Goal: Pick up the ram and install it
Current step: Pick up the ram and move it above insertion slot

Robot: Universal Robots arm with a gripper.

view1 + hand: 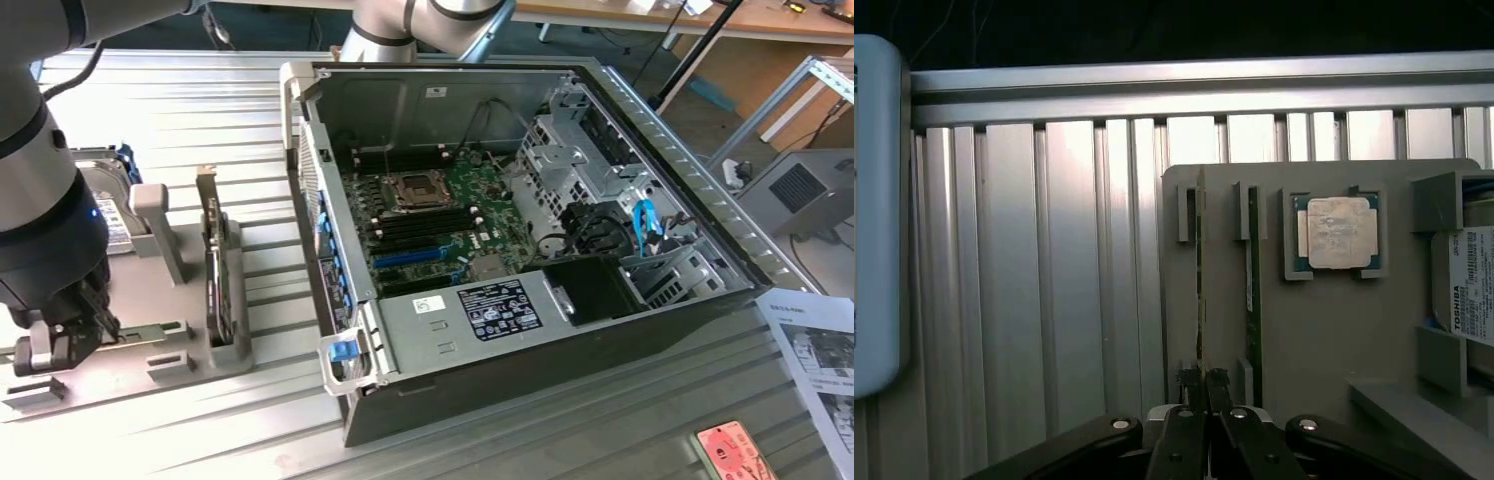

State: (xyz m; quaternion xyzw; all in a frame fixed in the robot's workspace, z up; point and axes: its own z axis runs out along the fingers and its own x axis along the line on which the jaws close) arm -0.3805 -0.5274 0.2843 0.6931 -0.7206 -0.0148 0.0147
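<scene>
Green ram [1253,290], pale grey tray [1314,340], ribbed silver table [1054,280], black end effector [1202,380], green motherboard [454,215] with blue slot [407,258].

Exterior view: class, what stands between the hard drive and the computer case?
A card with a metal bracket, upright in the grey holder, stands between the hard drive and the case, as the exterior view shows.

Grey tubular arm [34,140] with a black cable [74,75]; black hand [1202,380] with bright round screws [1306,425].
</scene>
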